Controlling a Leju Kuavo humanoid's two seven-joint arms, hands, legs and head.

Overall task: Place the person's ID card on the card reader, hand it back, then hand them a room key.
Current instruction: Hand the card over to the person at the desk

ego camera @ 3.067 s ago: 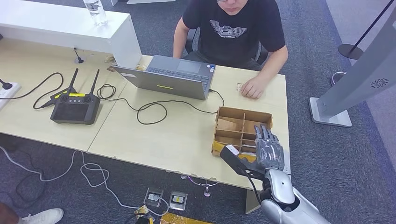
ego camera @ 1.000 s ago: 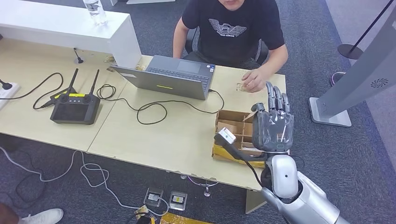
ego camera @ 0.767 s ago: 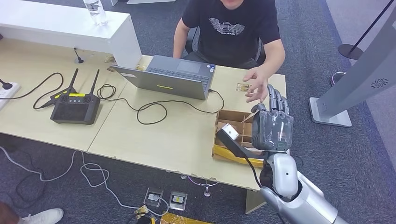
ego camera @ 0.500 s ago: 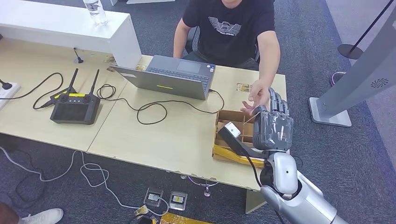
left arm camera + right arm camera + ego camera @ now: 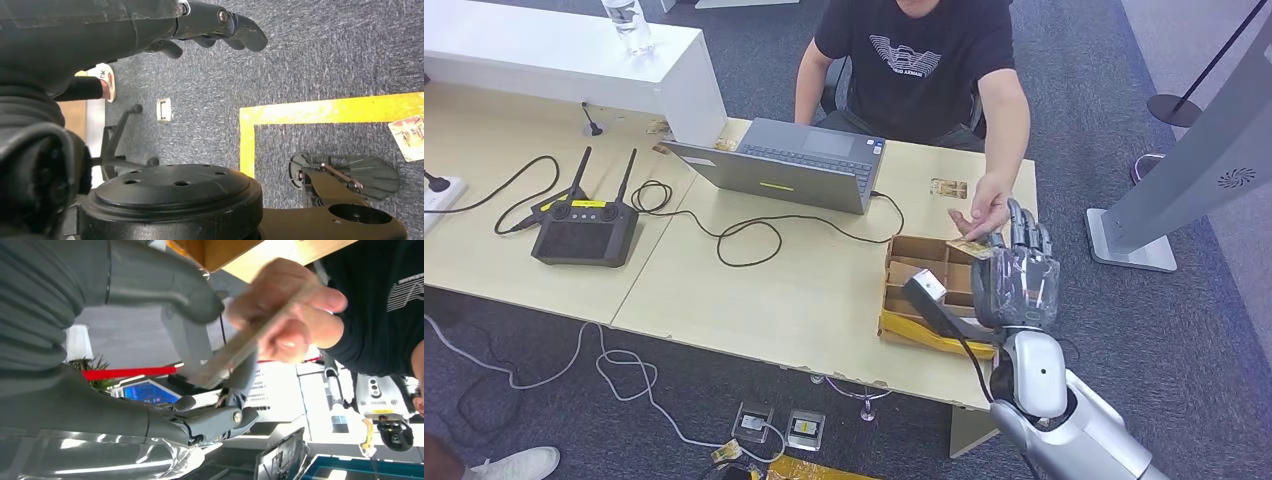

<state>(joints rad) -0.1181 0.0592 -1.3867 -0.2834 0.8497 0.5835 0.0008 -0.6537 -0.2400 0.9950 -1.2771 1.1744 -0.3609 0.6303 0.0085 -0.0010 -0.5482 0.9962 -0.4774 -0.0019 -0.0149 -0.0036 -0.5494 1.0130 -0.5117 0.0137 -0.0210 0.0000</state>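
The right hand is raised above the right end of the table, back of the hand up, over the divided cardboard box. A card is held out by the person's hand and is brought against the robot's fingers. In the right wrist view the card is seen lying between the thick thumb and the darker fingers, with the far end pinched by the person's hand. The thumb and fingers are spread apart around the card; whether the card is actually touched or gripped by them cannot be told, since the picture is blurred there.

A second small card is seen lying flat on the table, beyond the box and just right of the laptop.

The left hand is seen in its wrist view above grey carpet, with the fingers loosely curled and nothing held between them.

A remote controller with two antennas is placed on the left part of the table, among black cables.
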